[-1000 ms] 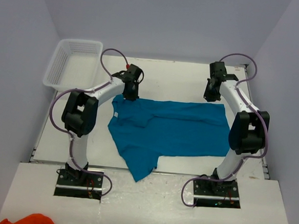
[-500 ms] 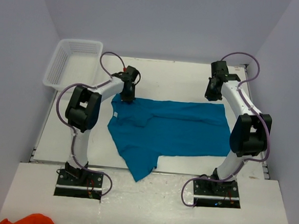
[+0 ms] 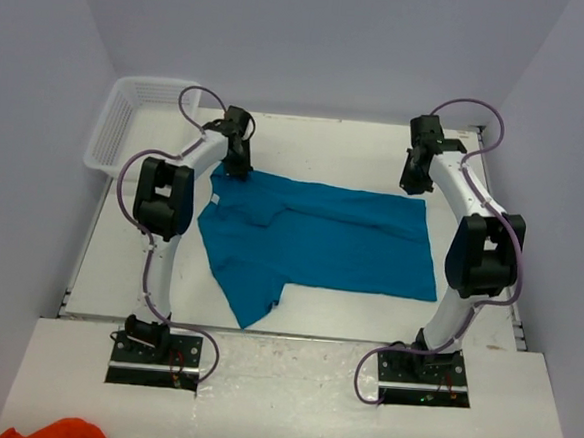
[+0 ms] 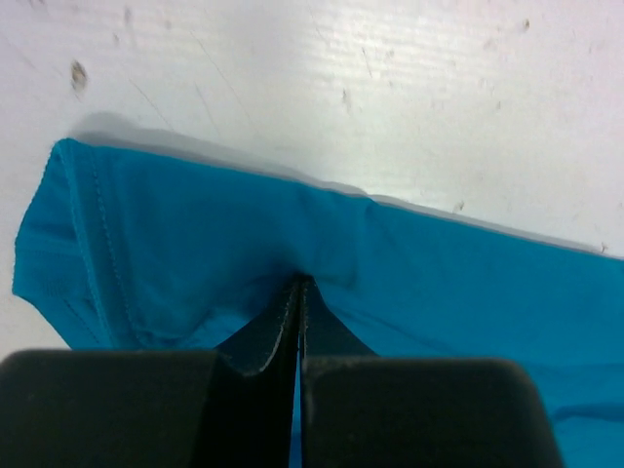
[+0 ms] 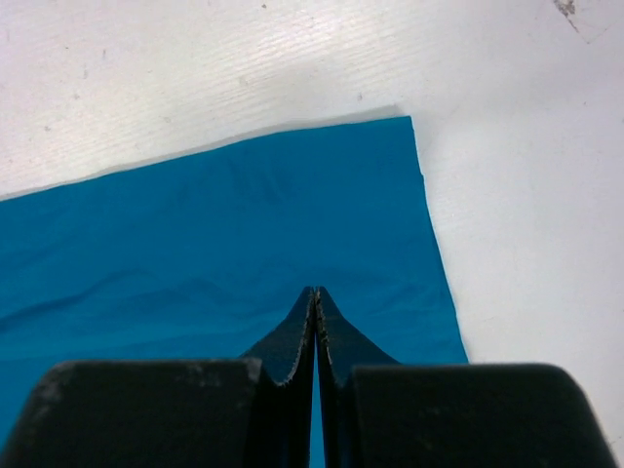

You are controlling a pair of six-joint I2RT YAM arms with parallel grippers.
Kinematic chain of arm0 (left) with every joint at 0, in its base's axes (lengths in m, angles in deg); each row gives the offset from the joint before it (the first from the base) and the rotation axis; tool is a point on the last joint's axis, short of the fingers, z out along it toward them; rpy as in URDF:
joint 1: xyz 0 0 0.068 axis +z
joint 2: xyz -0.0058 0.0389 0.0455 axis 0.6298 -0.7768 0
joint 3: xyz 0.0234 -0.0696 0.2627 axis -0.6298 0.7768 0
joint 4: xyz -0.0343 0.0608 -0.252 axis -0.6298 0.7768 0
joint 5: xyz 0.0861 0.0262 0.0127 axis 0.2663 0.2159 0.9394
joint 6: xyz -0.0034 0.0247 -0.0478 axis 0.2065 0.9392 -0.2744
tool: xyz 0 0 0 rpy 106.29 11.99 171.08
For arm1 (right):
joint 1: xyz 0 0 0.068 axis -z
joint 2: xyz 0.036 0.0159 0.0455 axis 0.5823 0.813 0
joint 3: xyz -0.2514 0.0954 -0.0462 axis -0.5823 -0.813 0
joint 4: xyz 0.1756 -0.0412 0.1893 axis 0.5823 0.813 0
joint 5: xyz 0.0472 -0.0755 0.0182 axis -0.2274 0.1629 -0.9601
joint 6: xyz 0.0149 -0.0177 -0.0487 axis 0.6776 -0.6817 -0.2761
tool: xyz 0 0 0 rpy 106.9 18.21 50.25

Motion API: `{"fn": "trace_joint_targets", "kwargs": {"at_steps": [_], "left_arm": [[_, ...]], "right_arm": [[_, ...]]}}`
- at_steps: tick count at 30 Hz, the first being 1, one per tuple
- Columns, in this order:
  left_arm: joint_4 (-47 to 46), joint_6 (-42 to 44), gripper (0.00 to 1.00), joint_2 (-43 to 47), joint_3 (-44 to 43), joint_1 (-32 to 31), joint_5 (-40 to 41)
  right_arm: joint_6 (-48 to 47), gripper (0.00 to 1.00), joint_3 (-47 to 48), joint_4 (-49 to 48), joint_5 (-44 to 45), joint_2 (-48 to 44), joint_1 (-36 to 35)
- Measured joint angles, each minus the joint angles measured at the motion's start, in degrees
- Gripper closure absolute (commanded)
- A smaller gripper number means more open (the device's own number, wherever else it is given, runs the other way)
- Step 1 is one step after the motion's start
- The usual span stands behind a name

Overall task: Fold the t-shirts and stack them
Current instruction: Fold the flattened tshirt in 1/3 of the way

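One teal-blue t-shirt (image 3: pixel 320 241) lies spread on the white table, neck end to the left, one sleeve pointing to the near edge. My left gripper (image 3: pixel 238 167) is shut on the shirt's far left edge. In the left wrist view the closed jaws (image 4: pixel 299 285) pinch a small pucker of the fabric (image 4: pixel 439 283) just inside that edge. My right gripper (image 3: pixel 411 187) is shut above the far right corner. In the right wrist view the closed jaws (image 5: pixel 315 292) hang over the cloth (image 5: pixel 195 244) near its hem corner.
A white mesh basket (image 3: pixel 129 117) stands at the far left corner of the table. An orange cloth (image 3: pixel 57 430) lies on the lower platform at the near left. Grey walls close in the table on three sides.
The left gripper moved toward the far side and left, dragging the shirt with it. The shirt now lies farther back and left, with its far edge pulled straighter.
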Motion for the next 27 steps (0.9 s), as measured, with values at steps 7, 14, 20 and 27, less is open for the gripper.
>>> {"fn": "trace_joint_targets", "kwargs": {"at_steps": [7,14,20,27], "left_arm": [[3.04,1.90,1.00,-4.48,-8.04,1.01,-0.87],[4.44,2.56,1.00,-4.90,-9.09,1.29,-1.11],[4.09,2.89,1.00,-4.24,-7.91,1.49,-1.77],[3.69,2.89,1.00,-3.67,-6.84,1.60,-2.56]], "right_arm": [[-1.05,1.00,5.29,2.12,0.20,9.03,0.28],[-2.25,1.00,9.73,5.97,-0.48,17.11,1.16],[-2.16,1.00,10.19,8.48,-1.97,18.82,1.27],[-2.73,1.00,16.24,12.26,-2.67,23.96,1.53]]}}
